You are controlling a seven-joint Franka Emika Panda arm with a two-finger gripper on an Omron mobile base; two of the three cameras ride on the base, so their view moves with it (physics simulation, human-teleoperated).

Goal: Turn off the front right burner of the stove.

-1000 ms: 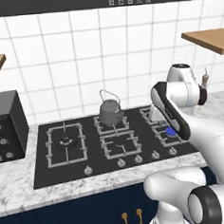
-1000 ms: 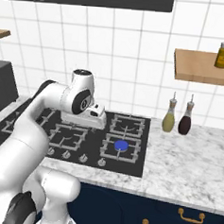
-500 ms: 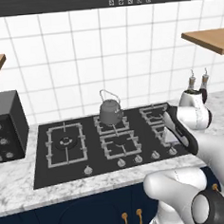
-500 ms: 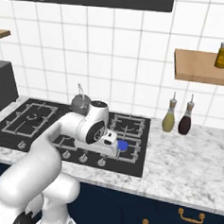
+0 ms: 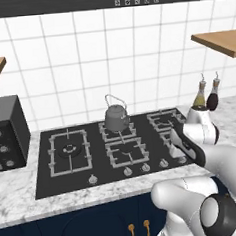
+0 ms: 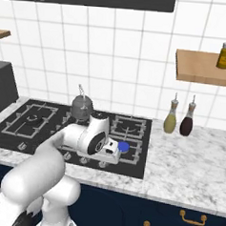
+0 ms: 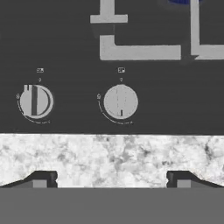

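Observation:
The stove (image 5: pixel 64 180) is a wide black glass cooktop with grey grates and a front row of silver knobs. Its front right burner (image 6: pixel 124 146) glows blue inside a small square grate (image 7: pixel 140 51). My gripper (image 7: pixel 111 180) hangs open just above the front edge, pointing down at two round knobs. One knob (image 7: pixel 120 101) lies midway between the fingertips, the other knob (image 7: pixel 36 101) lies to its left. Nothing is between the jaws. In the right base view the hand (image 6: pixel 107 150) sits low beside the blue disc. In the left base view the arm covers that burner.
A grey kettle (image 5: pixel 116 117) stands on a rear grate. A black toaster oven (image 5: pixel 6 134) sits at the left end of the marble counter (image 7: pixel 113 155). Two bottles (image 6: pixel 171 120) (image 6: pixel 187 122) stand right of the stove, under a wooden shelf (image 6: pixel 204 68).
The arm has swung down from above the right side of the stove to low over its front right knobs. The jaws have stayed open.

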